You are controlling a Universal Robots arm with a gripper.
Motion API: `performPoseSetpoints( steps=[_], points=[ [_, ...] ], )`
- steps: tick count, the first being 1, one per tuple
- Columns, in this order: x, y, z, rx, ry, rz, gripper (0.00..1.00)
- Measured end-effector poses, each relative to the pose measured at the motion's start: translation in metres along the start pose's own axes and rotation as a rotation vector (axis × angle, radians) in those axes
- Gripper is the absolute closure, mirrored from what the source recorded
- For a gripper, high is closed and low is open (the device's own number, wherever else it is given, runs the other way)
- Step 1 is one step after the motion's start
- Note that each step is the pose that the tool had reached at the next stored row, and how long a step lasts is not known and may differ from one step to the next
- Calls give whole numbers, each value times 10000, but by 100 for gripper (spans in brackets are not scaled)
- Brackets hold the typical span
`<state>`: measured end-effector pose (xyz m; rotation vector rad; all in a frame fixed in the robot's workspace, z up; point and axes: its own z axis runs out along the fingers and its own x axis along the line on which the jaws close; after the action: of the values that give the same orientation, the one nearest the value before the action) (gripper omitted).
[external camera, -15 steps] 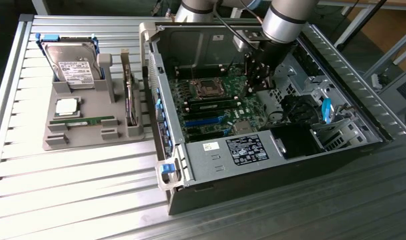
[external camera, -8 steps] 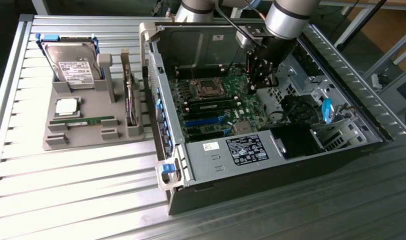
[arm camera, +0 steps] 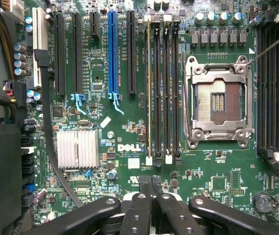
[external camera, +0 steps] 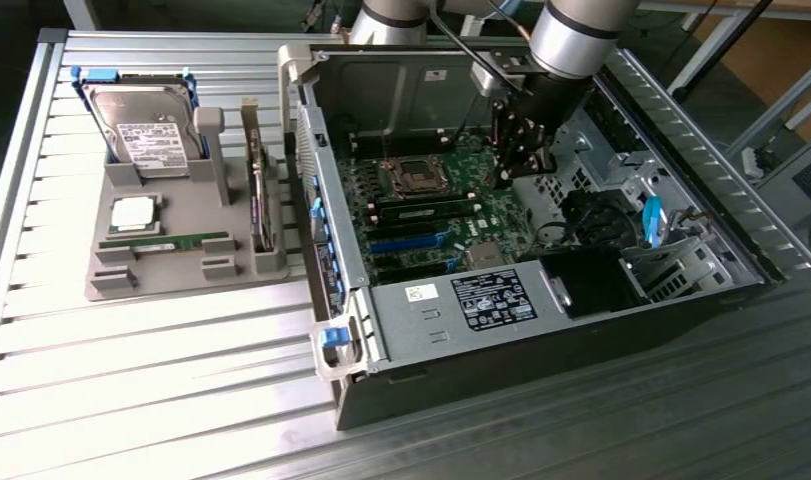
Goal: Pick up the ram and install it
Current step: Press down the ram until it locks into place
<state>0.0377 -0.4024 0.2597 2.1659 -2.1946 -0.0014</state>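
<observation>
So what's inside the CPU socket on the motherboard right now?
The CPU socket sits empty: bare contact field inside its metal frame, no chip. The silver CPU rests on the grey holder tray outside the case. Whatever lies under the socket's frame edges is covered.

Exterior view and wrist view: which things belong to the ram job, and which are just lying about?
Job in hand: ram lying on the grey tray; memory slots; gripper, shut, above the motherboard.
Lying about: hard drive; silver CPU chip; expansion card; empty CPU socket.

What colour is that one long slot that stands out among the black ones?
Blue slot, clearest in the wrist view.
</observation>
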Motion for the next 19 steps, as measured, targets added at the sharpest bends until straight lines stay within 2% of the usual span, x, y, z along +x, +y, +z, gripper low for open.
performPoseSetpoints(
  steps=[3,7,12,18,19],
  points=[
    [0,6,0,0,0,-1,91],
    [1,129,22,0,0,0,91],
    [-1,203,92,0,0,-1,91],
    [-6,252,211,0,0,-3,91],
    [-9,248,320,-2,11,-2,91]
  ],
)
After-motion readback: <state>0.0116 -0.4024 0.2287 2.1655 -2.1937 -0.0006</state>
